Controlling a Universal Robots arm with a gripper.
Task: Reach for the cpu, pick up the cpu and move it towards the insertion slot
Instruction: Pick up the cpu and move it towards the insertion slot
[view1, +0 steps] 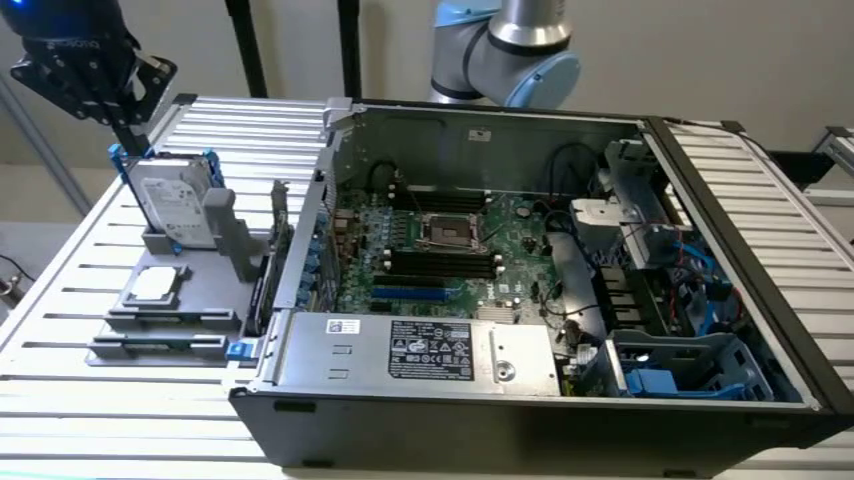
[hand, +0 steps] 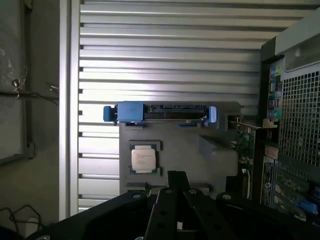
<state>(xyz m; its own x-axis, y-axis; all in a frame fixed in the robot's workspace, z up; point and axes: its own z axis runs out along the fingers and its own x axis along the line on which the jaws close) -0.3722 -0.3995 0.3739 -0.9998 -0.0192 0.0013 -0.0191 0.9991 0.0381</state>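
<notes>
The end effector (view1: 130, 128), fingers closed and empty, hangs above the slatted surface (view1: 80, 290) near the upright hard drive (view1: 174, 205). The cpu (view1: 154, 283) lies flat in a grey holder (view1: 200, 312), top exposed for grasping, well apart from the insertion slot (view1: 447, 232) inside the open computer case (view1: 400, 400).

No wording can be read with certainty. A large black-and-white label (view1: 430, 350) and a small white sticker (view1: 344, 326) sit on the near metal cover (view1: 534, 345) of the open computer case (view1: 534, 440). The hard drive (view1: 174, 205), the cpu (hand: 144, 159) and the gripper (view1: 131, 135) carry print too fine to make out.
</notes>
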